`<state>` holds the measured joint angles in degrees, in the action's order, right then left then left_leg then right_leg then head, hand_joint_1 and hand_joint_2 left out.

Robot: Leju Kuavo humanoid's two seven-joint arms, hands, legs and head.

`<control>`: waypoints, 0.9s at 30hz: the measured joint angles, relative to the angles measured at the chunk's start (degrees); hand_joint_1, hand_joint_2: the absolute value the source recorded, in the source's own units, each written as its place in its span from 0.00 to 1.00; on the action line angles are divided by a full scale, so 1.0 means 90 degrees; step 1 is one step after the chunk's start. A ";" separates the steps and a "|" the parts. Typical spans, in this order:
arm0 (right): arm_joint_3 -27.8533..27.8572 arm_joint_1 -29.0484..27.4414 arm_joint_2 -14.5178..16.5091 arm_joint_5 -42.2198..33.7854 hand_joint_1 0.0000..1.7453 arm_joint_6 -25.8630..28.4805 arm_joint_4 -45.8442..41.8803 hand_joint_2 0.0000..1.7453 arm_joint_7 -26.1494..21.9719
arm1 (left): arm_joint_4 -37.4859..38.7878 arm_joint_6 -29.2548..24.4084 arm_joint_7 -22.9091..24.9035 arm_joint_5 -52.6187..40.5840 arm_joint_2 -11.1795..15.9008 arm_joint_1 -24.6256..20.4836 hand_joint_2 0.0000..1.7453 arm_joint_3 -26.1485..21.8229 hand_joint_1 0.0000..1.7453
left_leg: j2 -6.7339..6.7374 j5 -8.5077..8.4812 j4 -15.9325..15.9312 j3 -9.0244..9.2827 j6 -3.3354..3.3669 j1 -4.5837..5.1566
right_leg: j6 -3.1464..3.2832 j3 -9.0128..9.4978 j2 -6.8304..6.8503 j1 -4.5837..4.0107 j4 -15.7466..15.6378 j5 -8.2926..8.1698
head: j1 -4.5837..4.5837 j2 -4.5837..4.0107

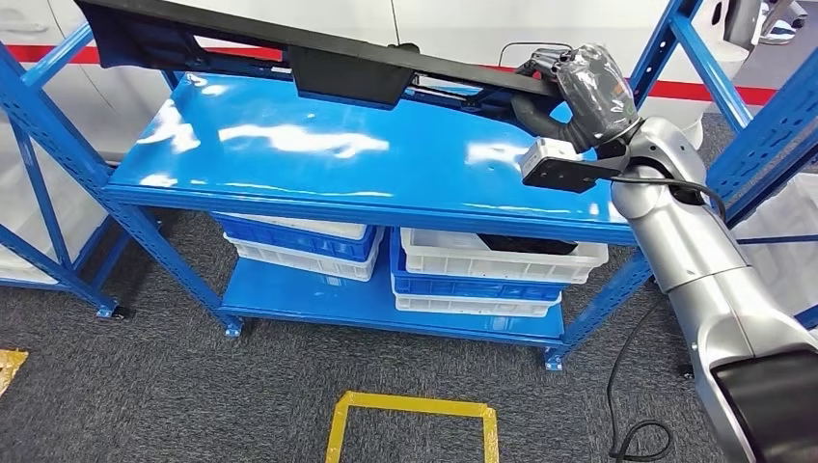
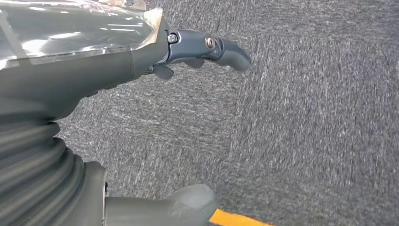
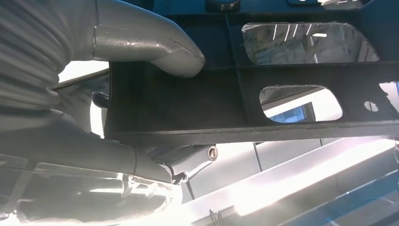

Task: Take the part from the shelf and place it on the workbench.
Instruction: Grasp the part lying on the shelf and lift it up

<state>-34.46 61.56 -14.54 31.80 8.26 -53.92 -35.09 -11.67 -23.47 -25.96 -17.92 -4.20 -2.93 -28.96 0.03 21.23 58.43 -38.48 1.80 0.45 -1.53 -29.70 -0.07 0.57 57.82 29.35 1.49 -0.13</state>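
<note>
Above the top shelf (image 1: 318, 145) of the blue rack (image 1: 58, 154), a long black part (image 1: 289, 48) hangs clear of the glossy shelf surface, running from the upper left toward the right, its right end lower. The right hand (image 1: 579, 92) grips that right end; the silver right arm (image 1: 695, 251) enters from the lower right. In the right wrist view, the thumb (image 3: 155, 47) lies across one face of the part (image 3: 244, 103) and darker fingers (image 3: 188, 157) curl under its edge, so the flat black bar with its cut-out windows is clamped between them. The far left end of the part stops short of the rack's left front upright, near the white wall with a red stripe (image 1: 39, 53).

Lower shelf: 2 stacks of blue and white crates (image 1: 482, 270); the right top crate holds something dark.

Left hand (image 2: 141, 94): seen over grey carpet (image 2: 306, 132), fingers (image 2: 221, 49) extended, thumb apart, holding nothing.

Floor: yellow tape square (image 1: 410, 420) on the carpet in front of the rack; a black cable (image 1: 632, 424) loops at lower right.
</note>
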 joint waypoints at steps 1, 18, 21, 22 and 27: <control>-0.0007 -0.0009 -0.0002 0.0003 1.00 -0.0004 0.0000 1.00 0.0005 | 0.0001 0.0000 0.0000 -0.0009 0.0001 0.0005 1.00 0.0001 0.00 | -0.0011 0.0081 0.0058 -0.0040 -0.0034 -0.0010 | 0.0049 -0.0030 0.0012 0.0036 -0.0002 -0.0050 | 0.0002 0.0000; -0.0008 -0.0089 -0.0112 0.0002 1.00 -0.0012 -0.0064 1.00 0.0010 | 0.0012 0.0007 -0.0028 -0.0030 -0.0012 -0.0016 1.00 0.0007 0.00 | -0.0039 0.0611 -0.0041 0.0633 0.0114 -0.0111 | -0.0134 -0.1099 0.0041 0.0092 0.0443 -0.0401 | -0.0008 0.0000; -0.0010 -0.0125 -0.0140 0.0009 1.00 -0.0014 -0.0067 1.00 0.0010 | 0.0012 0.0005 -0.0028 -0.0033 -0.0001 -0.0013 1.00 0.0005 0.00 | -0.0028 0.0363 -0.0035 0.0324 0.0207 -0.0046 | -0.0053 -0.1368 0.0030 0.0077 0.1654 0.0334 | -0.0033 0.0000; -0.0010 -0.0145 -0.0145 0.0009 1.00 -0.0015 -0.0068 1.00 0.0011 | 0.0012 0.0005 -0.0029 -0.0035 -0.0002 -0.0013 1.00 0.0005 0.00 | -0.0026 0.0279 -0.0032 0.0219 0.0217 -0.0023 | -0.0087 -0.1338 0.0028 0.0059 0.1903 0.0362 | -0.0033 0.0000; -0.0005 -0.0183 -0.0160 0.0008 1.00 -0.0019 -0.0155 1.00 0.0015 | 0.0012 0.0007 -0.0030 -0.0055 -0.0030 -0.0019 1.00 0.0005 0.00 | -0.0023 -0.0116 -0.0024 -0.0176 0.0178 0.0057 | -0.0040 0.0082 0.0028 -0.0095 0.0409 0.0151 | -0.0019 0.0000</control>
<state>-34.51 59.91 -15.98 31.87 8.09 -55.31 -34.95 -11.56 -23.41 -26.22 -18.41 -4.46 -3.10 -28.92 -0.18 20.19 58.22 -40.07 3.40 0.97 -1.89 -28.96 0.18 -0.29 61.50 30.71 1.32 -0.13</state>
